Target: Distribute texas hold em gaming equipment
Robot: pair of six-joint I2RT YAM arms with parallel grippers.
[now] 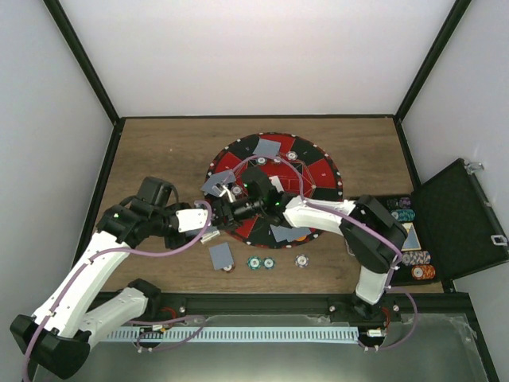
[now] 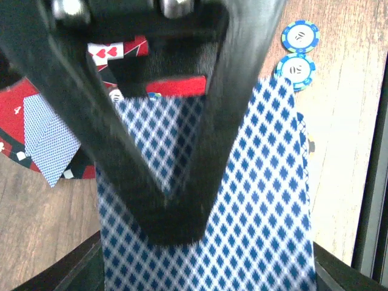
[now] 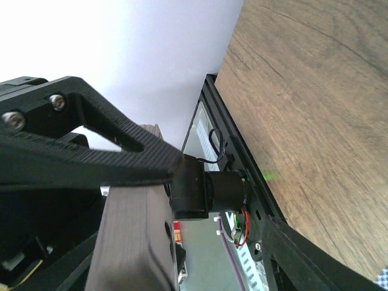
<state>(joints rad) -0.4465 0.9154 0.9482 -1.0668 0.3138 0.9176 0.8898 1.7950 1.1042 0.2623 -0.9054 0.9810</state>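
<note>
Surface: brown wood-grain tabletop (image 1: 159,151) | centre: big round red-and-black mat (image 1: 314,171) | right edge: open black case (image 1: 457,215) | near side of mat: grey-blue-backed playing card (image 1: 220,255), two teal striped-edge poker chips (image 1: 261,263) side by side, pale striped-edge chip (image 1: 301,260) just right of them.

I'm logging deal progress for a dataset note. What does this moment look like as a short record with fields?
left gripper: fingertips apart, apparently pinching the held card, which is lifted
right gripper: over the left part of the mat, state unclear
mat cards: three, face down
table card: face down on the table, near the mat
teal chips: two, beside the table card
case: open at right, stacked chips inside
</note>
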